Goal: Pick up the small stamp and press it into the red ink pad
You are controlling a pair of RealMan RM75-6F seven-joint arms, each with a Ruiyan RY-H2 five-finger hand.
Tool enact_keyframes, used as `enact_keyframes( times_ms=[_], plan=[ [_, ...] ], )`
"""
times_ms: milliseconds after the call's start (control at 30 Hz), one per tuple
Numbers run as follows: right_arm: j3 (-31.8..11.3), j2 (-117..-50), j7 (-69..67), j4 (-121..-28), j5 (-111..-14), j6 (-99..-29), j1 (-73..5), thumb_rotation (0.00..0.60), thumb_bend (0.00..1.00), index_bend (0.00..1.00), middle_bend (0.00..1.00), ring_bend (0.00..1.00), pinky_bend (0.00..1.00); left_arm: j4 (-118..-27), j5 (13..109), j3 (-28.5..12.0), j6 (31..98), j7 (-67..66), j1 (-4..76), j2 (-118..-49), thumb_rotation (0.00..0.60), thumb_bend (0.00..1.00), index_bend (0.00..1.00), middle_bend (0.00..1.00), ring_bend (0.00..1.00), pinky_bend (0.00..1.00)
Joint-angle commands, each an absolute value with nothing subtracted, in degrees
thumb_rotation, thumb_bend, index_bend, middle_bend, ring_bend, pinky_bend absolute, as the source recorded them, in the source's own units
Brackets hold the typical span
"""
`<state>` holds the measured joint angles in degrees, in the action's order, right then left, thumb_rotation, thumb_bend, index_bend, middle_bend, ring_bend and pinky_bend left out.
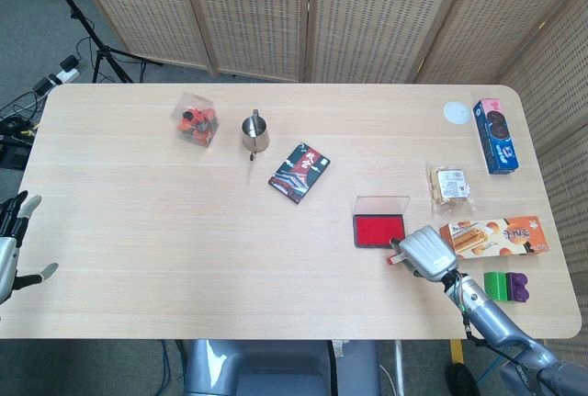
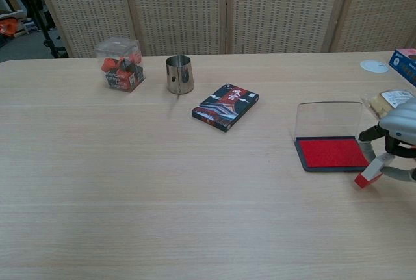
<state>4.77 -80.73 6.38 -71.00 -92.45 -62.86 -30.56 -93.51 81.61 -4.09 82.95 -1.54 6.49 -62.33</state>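
You're holding the small grey stamp with the red base (image 2: 368, 173) in your right hand (image 2: 396, 145), fingers clamped on its stem. The stamp is tilting, red end down, just off the near right corner of the red ink pad in its dark tray (image 2: 331, 153) & close to the light wooden counter (image 2: 162, 189). It's beside the pad, not over it. In the head view the right hand (image 1: 425, 252) is covering most of the stamp (image 1: 395, 258), so you can't tell there if the red end is touching the counter.

The pad's clear lid (image 2: 327, 121) is standing up at the back edge, so the red part is open from the front & from above. That's prob. why the hand is sitting on the near side.

Your left hand (image 1: 13, 244) is hanging off the far left edge of the counter w/ fingers apart, holding nothing.

Other stuff: the orange biscuit box (image 1: 494, 236) is right next to your right hand, & the green and purple blocks (image 1: 506, 287) are near the wrist. The clear snack bag (image 1: 449, 186) is lying behind the pad on the right. The black and red card box (image 2: 225, 106), the shiny metal cup (image 2: 179, 74) & the clear box of red bits (image 2: 119, 63) are well apart on the left. The upright lid looks like the main thing to bump.
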Motion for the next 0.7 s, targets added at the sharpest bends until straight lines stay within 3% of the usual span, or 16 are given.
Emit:
enact_keyframes(
  times_ms=[33,400,700],
  plan=[
    [4.78,-80.94,6.69,-70.76,-92.52,-62.94,-30.34,0.6,0.46,0.57,0.95,1.0,1.0,-93.53,81.67,-4.06,82.97,-1.55,6.48,-62.32,0.6,0.0,0.0,0.0,0.0,0.0],
    [4.27,-80.98,8.69,-71.33,-91.38,-61.71,-29.87,0.6,0.37,0.57,0.95,1.0,1.0,-93.63,81.88,-3.97,83.14,-1.68,6.39,-62.29,0.6,0.0,0.0,0.0,0.0,0.0],
    [4.12,-80.95,9.06,-71.71,-91.35,-61.44,-29.73,0.6,0.36,0.56,0.95,1.0,1.0,-93.56,81.88,-3.98,83.16,-1.62,6.37,-62.29,0.6,0.0,0.0,0.0,0.0,0.0]
  ],
)
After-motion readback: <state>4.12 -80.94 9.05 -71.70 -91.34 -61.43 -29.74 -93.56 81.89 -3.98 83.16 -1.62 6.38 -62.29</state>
